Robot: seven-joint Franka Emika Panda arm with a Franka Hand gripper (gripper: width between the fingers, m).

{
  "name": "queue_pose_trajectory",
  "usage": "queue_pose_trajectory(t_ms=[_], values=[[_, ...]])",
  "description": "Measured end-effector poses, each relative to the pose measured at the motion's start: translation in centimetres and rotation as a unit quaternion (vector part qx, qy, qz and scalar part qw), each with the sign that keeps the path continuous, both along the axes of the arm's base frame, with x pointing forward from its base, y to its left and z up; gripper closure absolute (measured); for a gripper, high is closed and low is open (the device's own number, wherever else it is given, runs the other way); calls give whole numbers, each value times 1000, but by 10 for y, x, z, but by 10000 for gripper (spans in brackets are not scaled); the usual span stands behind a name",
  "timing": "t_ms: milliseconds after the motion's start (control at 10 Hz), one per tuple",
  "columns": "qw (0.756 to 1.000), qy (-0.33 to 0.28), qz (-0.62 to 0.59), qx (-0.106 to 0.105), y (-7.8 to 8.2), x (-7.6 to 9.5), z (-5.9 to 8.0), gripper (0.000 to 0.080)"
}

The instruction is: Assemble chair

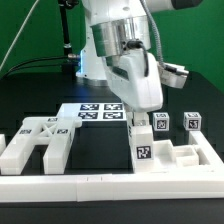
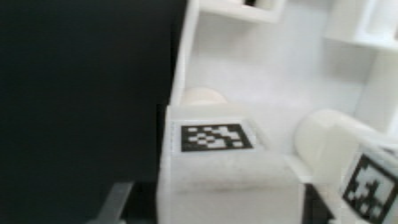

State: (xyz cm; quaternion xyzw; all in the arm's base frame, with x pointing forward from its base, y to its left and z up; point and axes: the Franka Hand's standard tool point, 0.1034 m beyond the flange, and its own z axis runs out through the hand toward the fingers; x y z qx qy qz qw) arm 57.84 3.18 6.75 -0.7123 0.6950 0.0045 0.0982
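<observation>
On the black table in the exterior view, the loose white parts of the chair lie in two groups in front of the marker board. Toward the exterior view's left a cross-braced frame piece lies flat, just behind the long border rail that runs along the near edge. Toward the exterior view's right an upright block stands with one square tag on its near face. A low stepped slab sits just beside it, and behind that are a tagged cube and a second cube, a little apart from each other. The gripper leans down at a tilt right at the top of the upright block. Its bulky white body is above the fingertips, and the claw is partly open and has hold of the block. In the wrist view, which is blurred, a white slab fills the middle and carries one square tag facing the camera. Its straight edge runs along bare black table. On its other side sits a rounded white piece, with part of another tag at the picture's edge. The fingers do not show clearly here, but the claw is closed on the block.
</observation>
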Motion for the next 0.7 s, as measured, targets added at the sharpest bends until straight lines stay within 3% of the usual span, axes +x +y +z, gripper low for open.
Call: queue_pose_trajectory(t_ms=[400, 500, 600, 700], values=[[995, 20, -98, 16, 5, -3, -2, 509], [994, 22, -108, 18, 5, -3, -2, 403], [994, 22, -103, 17, 6, -3, -3, 403], [994, 22, -103, 17, 6, -3, -3, 205]])
